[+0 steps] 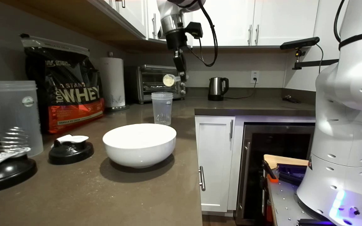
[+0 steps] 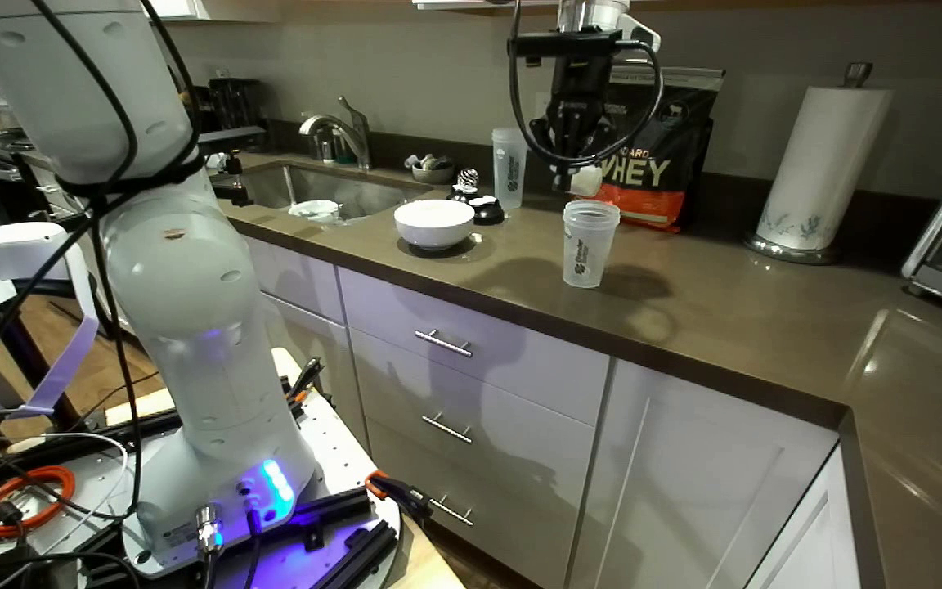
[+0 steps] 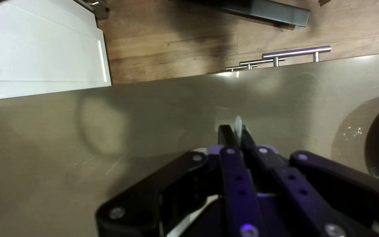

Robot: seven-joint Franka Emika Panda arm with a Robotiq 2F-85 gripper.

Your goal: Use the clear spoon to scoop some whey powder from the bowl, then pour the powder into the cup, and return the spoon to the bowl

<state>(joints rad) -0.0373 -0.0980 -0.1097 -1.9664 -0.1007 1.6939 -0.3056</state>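
Pinching spoon (image 2: 586,181) by its thin handle with gripper (image 3: 238,134), closed nearly all the way on it. Hanging it above cup (image 1: 162,110), near the rim but apart from it, at 12 o'clock from cup in both exterior views. Can see powder (image 1: 168,80) in the scoop; looks tipped sideways, but too small to be sure how far. Have cup upright on counter (image 1: 130,201). Reading clock off cup in an exterior view, find bowl (image 1: 139,153) at 7, bag (image 1: 64,84) between 9 and 10, kettle (image 1: 215,89) between 2 and 3. Also got lids (image 1: 71,155) at about 9 o'clock from bowl. In an exterior view, find tumbler (image 2: 509,168) between 10 and 11 o'clock from cup, towel roll (image 2: 823,164) between 2 and 3.
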